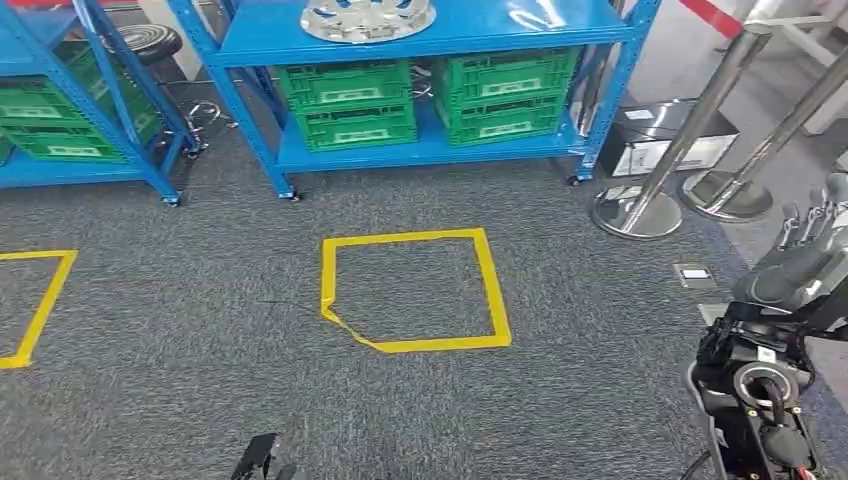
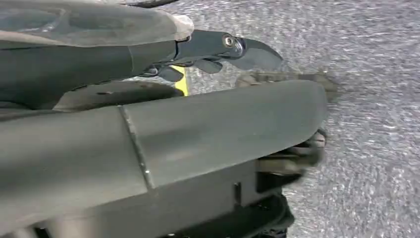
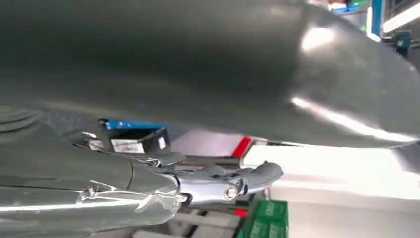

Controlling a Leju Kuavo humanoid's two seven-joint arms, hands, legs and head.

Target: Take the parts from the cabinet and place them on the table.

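A silver wheel-cover part (image 1: 367, 18) lies on the upper shelf of the blue cabinet (image 1: 430, 150), straight ahead and far off. My right hand (image 1: 812, 218) hangs at the right edge of the head view, well short of the cabinet. Its fingers (image 3: 233, 184) are stretched out with nothing in them. My left hand (image 1: 262, 458) just peeks in at the bottom edge. In the left wrist view its thumb (image 2: 223, 129) and dark fingers (image 2: 233, 49) are spread over grey carpet, holding nothing.
Green crates (image 1: 350, 100) fill the cabinet's lower shelf. A yellow tape square (image 1: 415, 290) marks the carpet in front of it. A second blue rack (image 1: 80, 110) stands at the left. Metal barrier posts (image 1: 660, 170) and a dark box (image 1: 660, 135) stand at the right.
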